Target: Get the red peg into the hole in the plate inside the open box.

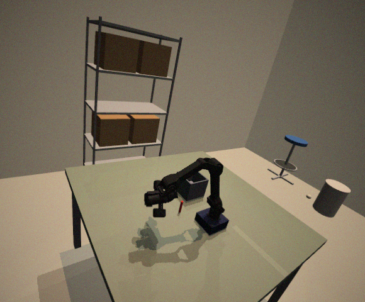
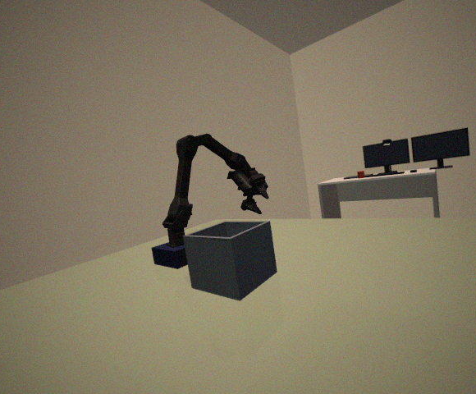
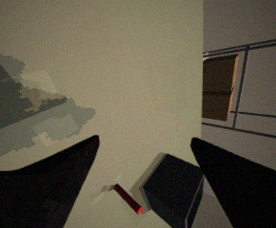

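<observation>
- Red peg [image 1: 180, 207] [image 3: 128, 199]: slim, brighter at the top end, standing upright on the counter [image 1: 111, 195] [image 2: 336, 296] [image 3: 143, 71], near the box, outside and apart from it.
- Open box [image 1: 194, 190] [image 2: 231, 263] [image 3: 172, 187]: blue-grey, square-cornered, resting upright, mouth upward.

Hole plate [image 1: 191, 182] mostly hiddenBox [image 1: 194, 190] [image 2: 230, 263] [image 3: 173, 187] cut off in wrist view

Green table [image 1: 251, 224] [image 2: 357, 296] [image 3: 143, 62], box [image 1: 194, 189] [image 2: 231, 260] [image 3: 173, 187], red peg [image 1: 180, 207] [image 3: 128, 199] seemingly upright.
</observation>
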{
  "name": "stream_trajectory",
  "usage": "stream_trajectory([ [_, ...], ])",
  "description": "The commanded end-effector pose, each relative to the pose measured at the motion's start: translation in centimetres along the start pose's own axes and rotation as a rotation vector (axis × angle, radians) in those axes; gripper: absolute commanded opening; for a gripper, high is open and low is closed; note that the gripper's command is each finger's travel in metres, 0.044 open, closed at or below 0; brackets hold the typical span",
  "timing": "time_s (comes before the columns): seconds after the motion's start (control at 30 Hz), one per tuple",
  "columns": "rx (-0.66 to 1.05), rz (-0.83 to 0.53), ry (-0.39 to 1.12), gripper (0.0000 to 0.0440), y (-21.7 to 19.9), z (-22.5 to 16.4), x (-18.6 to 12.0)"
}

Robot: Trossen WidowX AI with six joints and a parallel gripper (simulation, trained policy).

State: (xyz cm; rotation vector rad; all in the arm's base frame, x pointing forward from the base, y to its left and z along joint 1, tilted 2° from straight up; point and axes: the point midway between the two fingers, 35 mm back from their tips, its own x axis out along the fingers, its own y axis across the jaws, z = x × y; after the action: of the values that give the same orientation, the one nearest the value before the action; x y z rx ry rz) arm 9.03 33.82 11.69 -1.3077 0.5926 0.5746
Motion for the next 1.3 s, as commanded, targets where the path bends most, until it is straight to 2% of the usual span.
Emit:
stream_trajectory([
  [0.0,0.078,0.022,0.031,0.0440,-0.5,-0.6,0.6],
  [0.67,0.732,0.126,0.258,0.0440,-4.9,-5.0,4.2],
  [1.27,1.318,0.166,0.486,0.0440,-7.7,-9.7,5.3],
])
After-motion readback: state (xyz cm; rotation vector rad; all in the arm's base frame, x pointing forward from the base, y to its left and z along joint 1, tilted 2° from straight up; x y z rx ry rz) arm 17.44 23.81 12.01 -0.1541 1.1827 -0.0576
